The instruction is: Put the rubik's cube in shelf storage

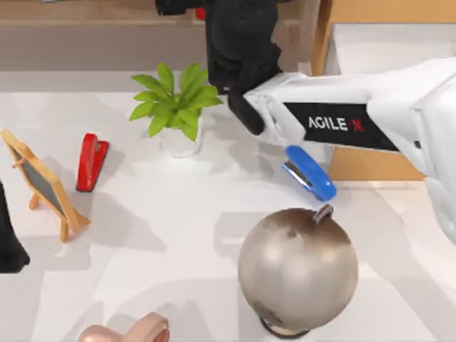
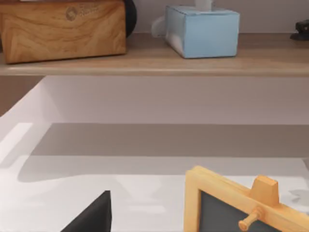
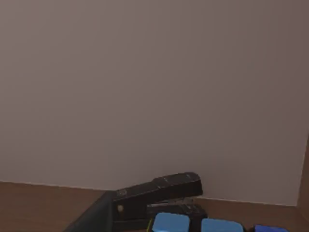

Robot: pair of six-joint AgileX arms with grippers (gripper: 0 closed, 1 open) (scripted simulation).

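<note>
The globe (image 1: 298, 269), a smooth mottled grey-brown ball on a dark foot, sits at the lower right of the top view. Beyond it lie a glossy blue stapler (image 1: 310, 173), a red stapler (image 1: 91, 161), a small wood-framed chalkboard (image 1: 44, 184) and a leafy green plant (image 1: 174, 107) in a white pot.

The right arm's white casing reaches from the right edge toward the upper centre, where the right gripper (image 1: 235, 43) is a black mass over the shelf (image 1: 85, 18). In the right wrist view the cube (image 3: 203, 225) shows blue squares on a black grid, close beneath the camera over the brown board, beside a black stapler (image 3: 159, 195).

I judge this the placing step: the cube already stands on the board, and next comes drawing the right arm back.

The left gripper (image 1: 8, 246) waits at the left edge.
</note>
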